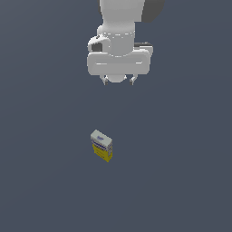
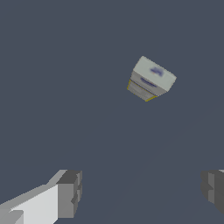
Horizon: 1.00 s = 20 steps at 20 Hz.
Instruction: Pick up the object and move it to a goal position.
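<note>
The object [image 1: 102, 145] is a small box with a yellow lower body and a white-grey top with bluish print, standing on the dark grey floor. In the wrist view the object [image 2: 151, 79] shows mostly its pale top. My white gripper [image 1: 118, 81] hangs well above and beyond the box in the exterior view, slightly toward that view's right. Its fingers are spread wide apart with nothing between them; the gripper [image 2: 142, 190] is open in the wrist view, and the box lies outside the gap between the fingertips [image 2: 70, 192].
A plain dark grey surface [image 1: 181, 172] surrounds the box on all sides. No goal marker shows.
</note>
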Each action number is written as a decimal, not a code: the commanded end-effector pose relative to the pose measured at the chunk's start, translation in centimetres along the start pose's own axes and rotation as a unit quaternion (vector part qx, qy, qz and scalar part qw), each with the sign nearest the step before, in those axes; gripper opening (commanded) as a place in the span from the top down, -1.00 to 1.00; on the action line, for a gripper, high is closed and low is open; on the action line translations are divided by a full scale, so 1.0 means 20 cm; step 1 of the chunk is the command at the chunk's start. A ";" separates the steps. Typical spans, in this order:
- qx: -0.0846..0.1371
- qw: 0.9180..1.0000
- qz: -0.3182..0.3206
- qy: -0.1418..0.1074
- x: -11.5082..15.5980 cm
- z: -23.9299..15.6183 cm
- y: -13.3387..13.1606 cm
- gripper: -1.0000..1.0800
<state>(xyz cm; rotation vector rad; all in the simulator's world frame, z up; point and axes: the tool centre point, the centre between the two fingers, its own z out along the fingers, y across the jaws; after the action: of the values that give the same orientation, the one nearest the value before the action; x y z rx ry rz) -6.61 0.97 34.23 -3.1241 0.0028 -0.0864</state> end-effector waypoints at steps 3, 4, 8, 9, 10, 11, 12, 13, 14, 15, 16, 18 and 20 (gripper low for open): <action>0.000 1.000 -0.002 0.001 0.00 0.00 -0.01 -0.92; 0.000 1.000 -0.005 0.002 0.00 -0.01 -0.03 -0.92; -0.001 1.000 -0.021 0.007 0.00 -0.04 -0.14 -0.92; -0.001 1.000 -0.023 0.008 -0.01 -0.04 -0.16 -0.92; -0.001 1.000 -0.024 0.009 -0.01 -0.05 -0.17 -0.92; -0.001 1.000 -0.025 0.009 -0.01 -0.05 -0.17 -0.92; -0.001 1.000 -0.024 0.009 -0.01 -0.05 -0.17 -0.92; -0.001 1.000 -0.024 0.009 -0.01 -0.05 -0.17 -0.92; -0.001 1.000 -0.025 0.009 -0.01 -0.05 -0.16 -0.92; -0.001 1.000 -0.026 0.009 0.00 -0.04 -0.16 -0.92; -0.001 1.000 -0.028 0.009 0.00 -0.04 -0.16 -0.92; -0.001 0.999 -0.034 0.008 0.01 -0.04 -0.16 -0.92; -0.001 0.999 -0.043 0.008 0.03 -0.03 -0.15 -0.92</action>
<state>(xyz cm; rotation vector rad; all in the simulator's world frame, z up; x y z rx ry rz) -6.31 4.08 34.96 -3.1256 -0.1132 -0.1130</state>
